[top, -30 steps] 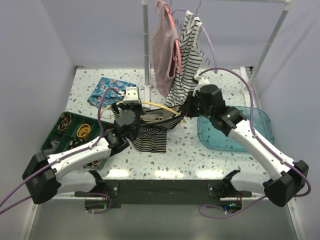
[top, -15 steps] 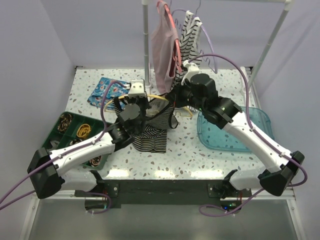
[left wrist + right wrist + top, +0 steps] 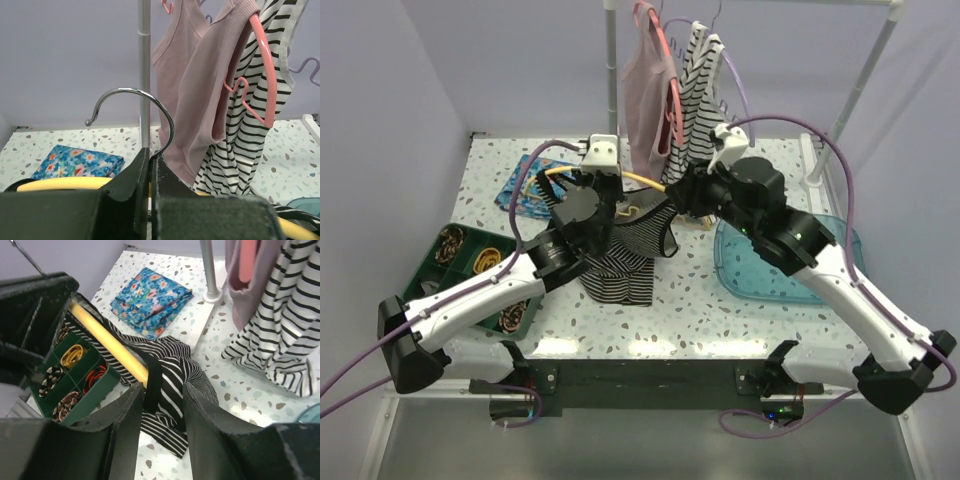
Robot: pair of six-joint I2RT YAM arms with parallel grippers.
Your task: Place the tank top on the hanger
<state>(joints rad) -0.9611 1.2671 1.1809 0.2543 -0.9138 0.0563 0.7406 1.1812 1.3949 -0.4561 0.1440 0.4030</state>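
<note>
Since a second ago my left arm had raised the hanger (image 3: 642, 181) higher and carried it toward the back, and my right arm had come in closer and let its fingers go loose. Far on the left sat the green tray (image 3: 480, 237) with its little bits, and behind it the blue flowered cloth (image 3: 150, 295). Next came the left gripper (image 3: 150, 165), pinched tight on the hanger's neck just under the metal hook (image 3: 135, 95). It held the yellow bar up in the air. The tank top (image 3: 620, 265) drooped from the hanger, with its bottom bunched on the table. One side looked like it was on the bar. I could not tell if the other side was. The right gripper (image 3: 162, 390) had its fingers apart. A dark strap (image 3: 152, 375) lay between them and was not squeezed. Behind, a pink top (image 3: 642, 95) and a bolder striped garment (image 3: 700, 90) hung on the rack, and a teal tray (image 3: 840, 250) lay on the right. I guessed I was in the middle of getting the straps on. That strap was already over the near end of the hanger, and the right gripper was letting it go. The left arm would need to keep the hanger level.
</note>
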